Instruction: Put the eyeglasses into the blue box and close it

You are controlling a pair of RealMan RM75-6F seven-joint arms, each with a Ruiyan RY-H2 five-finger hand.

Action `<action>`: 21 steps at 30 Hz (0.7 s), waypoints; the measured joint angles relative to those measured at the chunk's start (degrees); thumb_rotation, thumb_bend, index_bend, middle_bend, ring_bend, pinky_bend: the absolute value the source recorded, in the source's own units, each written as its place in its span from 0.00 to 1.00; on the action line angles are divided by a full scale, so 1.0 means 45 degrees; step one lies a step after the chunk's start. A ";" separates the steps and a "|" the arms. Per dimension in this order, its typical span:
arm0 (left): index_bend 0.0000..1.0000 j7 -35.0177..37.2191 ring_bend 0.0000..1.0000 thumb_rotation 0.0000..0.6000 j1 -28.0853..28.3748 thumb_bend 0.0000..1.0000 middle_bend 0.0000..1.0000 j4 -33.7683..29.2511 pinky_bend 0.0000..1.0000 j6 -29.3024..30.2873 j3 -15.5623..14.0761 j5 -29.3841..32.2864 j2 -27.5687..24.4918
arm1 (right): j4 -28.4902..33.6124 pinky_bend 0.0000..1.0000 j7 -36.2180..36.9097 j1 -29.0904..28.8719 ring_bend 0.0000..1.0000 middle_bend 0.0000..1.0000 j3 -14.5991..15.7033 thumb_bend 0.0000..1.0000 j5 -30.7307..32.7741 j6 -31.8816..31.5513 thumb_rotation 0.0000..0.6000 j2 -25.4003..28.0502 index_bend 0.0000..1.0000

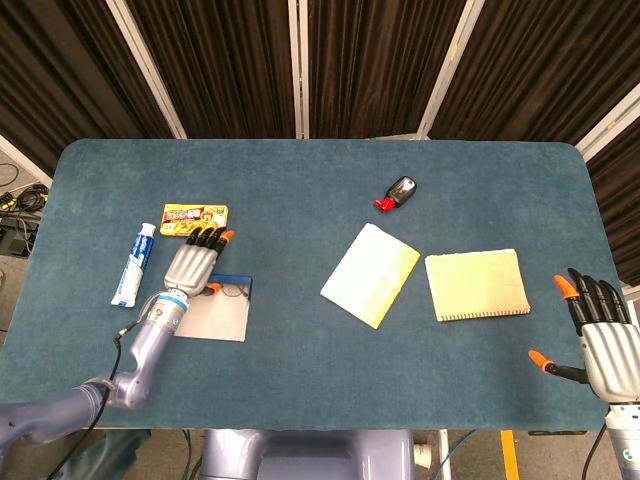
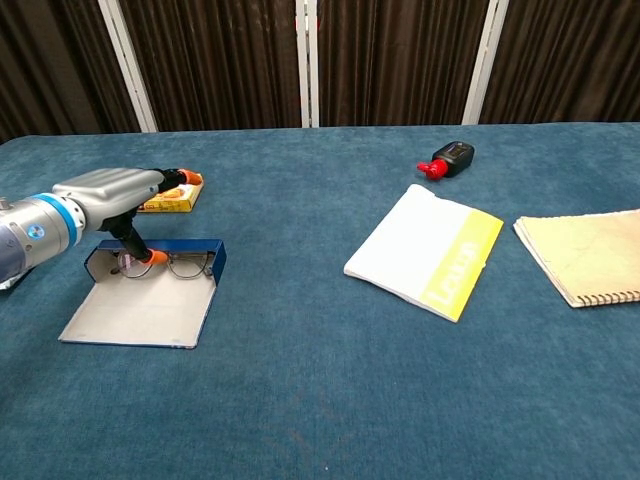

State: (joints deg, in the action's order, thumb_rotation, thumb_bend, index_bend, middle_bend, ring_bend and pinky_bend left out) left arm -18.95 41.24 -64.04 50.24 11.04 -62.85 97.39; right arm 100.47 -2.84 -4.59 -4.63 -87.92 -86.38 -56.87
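Note:
The blue box (image 2: 218, 258) lies open at the table's left, its grey lid (image 1: 215, 318) flat toward the front edge. The eyeglasses (image 2: 176, 265) sit in the box's shallow tray against its back wall, and also show in the head view (image 1: 230, 290). My left hand (image 2: 110, 188) hovers over the tray's left end, fingers stretched out toward the back and the orange thumb tip touching the glasses' left lens. My right hand (image 1: 603, 320) is at the table's front right edge, fingers spread and holding nothing; the chest view does not show it.
A yellow packet (image 1: 194, 219) lies just behind the left hand, a toothpaste tube (image 1: 133, 264) to its left. A white-and-yellow booklet (image 2: 425, 250) and a cream notebook (image 2: 585, 252) lie at centre right. A small red-and-black object (image 2: 449, 157) sits farther back.

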 measured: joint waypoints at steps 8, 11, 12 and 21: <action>0.00 0.0845 0.00 1.00 -0.0548 0.27 0.00 -0.1174 0.00 0.0650 -0.0267 -0.0650 -0.1036 | 0.0059 0.00 0.0032 0.0035 0.00 0.00 0.0043 0.00 -0.0105 -0.0078 1.00 0.0038 0.01; 0.00 0.1221 0.00 1.00 -0.0843 0.27 0.00 -0.1803 0.00 0.1036 -0.0422 -0.1032 -0.1599 | 0.0109 0.00 0.0073 0.0068 0.00 0.00 0.0087 0.00 -0.0206 -0.0138 1.00 0.0069 0.01; 0.00 0.1343 0.00 1.00 -0.0932 0.27 0.00 -0.2006 0.00 0.1127 -0.0479 -0.1147 -0.1763 | 0.0123 0.00 0.0095 0.0079 0.00 0.00 0.0096 0.00 -0.0230 -0.0159 1.00 0.0082 0.01; 0.02 0.2534 0.00 1.00 -0.1955 0.28 0.00 -0.4008 0.00 0.2300 -0.1665 -0.3135 -0.3266 | 0.0237 0.00 0.0174 0.0166 0.00 0.00 0.0193 0.00 -0.0543 -0.0365 1.00 0.0174 0.01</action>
State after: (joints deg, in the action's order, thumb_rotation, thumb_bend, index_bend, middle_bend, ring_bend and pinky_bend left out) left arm -7.55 32.44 -82.07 60.59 3.54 -76.96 82.70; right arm 101.53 -2.06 -3.84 -3.76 -90.37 -88.03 -56.08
